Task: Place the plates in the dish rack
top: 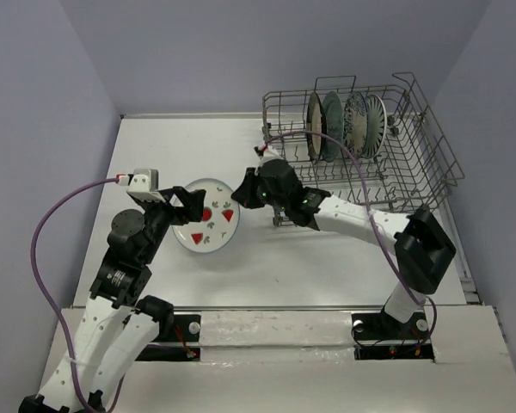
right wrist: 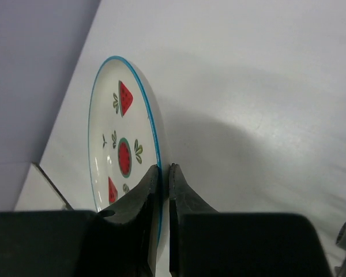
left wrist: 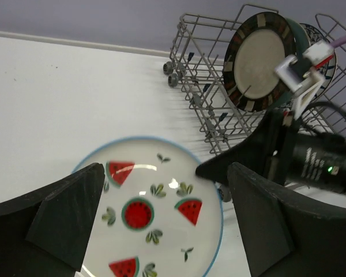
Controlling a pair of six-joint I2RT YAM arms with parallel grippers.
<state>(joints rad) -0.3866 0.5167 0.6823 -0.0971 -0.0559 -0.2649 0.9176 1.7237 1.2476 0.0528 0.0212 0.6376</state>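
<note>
Right jaws tight on rim of flat, face-up watermelon plate

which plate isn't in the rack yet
The white round plate with red watermelon slices and a blue rim: it is held above the white table, its edge pinched by the right gripper. The other four plates stand upright in the grey wire rack.

Lit brightly and evenly from overhead, leaving only soft shadows on the white table. Caught a small glare spot on the watermelon plate in the left wrist view. Went slightly soft in both wrist foregrounds.
</note>
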